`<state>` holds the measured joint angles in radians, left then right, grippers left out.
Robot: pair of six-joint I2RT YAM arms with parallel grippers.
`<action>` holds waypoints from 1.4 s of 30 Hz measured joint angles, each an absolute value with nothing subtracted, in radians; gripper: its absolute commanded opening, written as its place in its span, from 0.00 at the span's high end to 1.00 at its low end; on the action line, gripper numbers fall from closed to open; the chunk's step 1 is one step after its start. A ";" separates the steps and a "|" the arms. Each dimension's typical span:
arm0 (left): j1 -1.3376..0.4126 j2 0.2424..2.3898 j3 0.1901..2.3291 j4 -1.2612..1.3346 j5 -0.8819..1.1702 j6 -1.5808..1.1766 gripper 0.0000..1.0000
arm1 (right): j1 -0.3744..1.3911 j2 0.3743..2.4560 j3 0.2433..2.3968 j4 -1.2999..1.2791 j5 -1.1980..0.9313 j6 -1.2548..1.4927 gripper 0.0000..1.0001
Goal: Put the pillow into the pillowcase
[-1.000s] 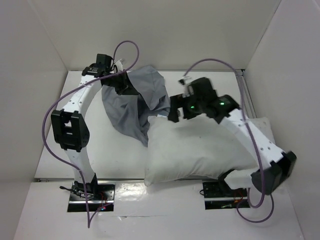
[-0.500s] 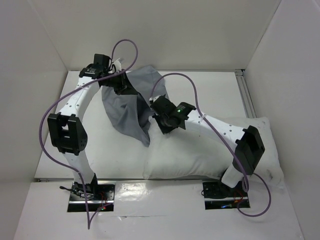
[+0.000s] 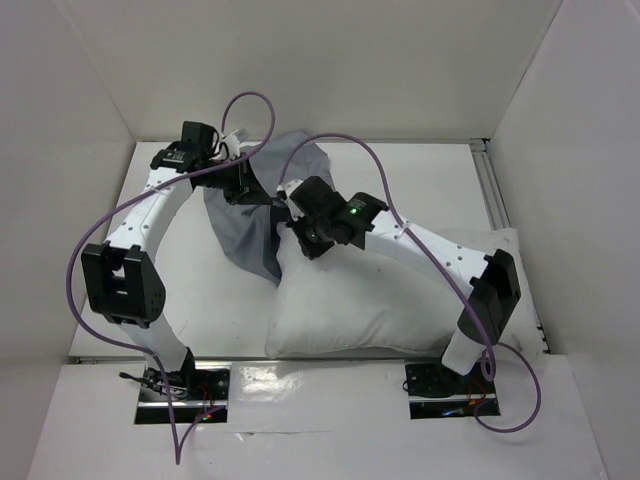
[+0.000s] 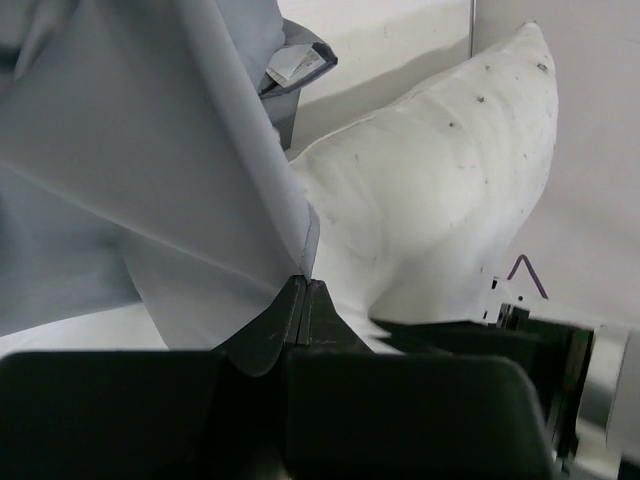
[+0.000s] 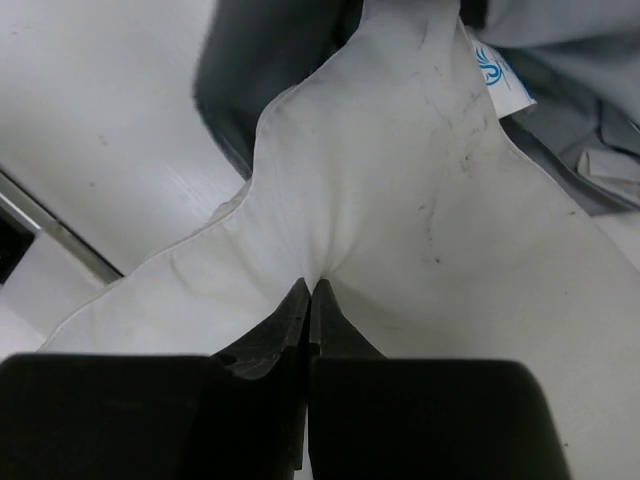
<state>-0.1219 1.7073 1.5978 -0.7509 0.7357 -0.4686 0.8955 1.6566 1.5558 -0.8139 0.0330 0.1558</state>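
Note:
The white speckled pillow lies across the table's near middle, its left end up against the grey pillowcase. My right gripper is shut on a pinch of the pillow's fabric, fingertips together; a small label shows near that corner, beside the pillowcase. My left gripper holds the pillowcase up at the back left. In the left wrist view it is shut on the hem of the pillowcase, with the pillow just beyond it.
White walls box the table in at the back and on both sides. A metal rail runs along the right edge. Purple cables loop above both arms. The arm bases sit at the near edge.
My right gripper went from open to shut on the pillow's end and swung left, dragging the pillow toward the pillowcase. The left arm shifted slightly toward the near edge, still holding the pillowcase.

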 measured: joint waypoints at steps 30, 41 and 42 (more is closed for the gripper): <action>-0.237 1.571 1.460 -0.786 0.762 -0.374 1.00 | 0.443 1.763 1.610 -0.605 -0.052 0.360 1.00; -0.346 1.637 1.688 -0.759 0.782 -0.427 1.00 | 0.485 1.796 1.537 -0.508 0.017 0.403 1.00; -0.346 1.645 1.688 -0.760 0.781 -0.427 1.00 | 0.494 1.787 1.526 -0.502 0.024 0.399 1.00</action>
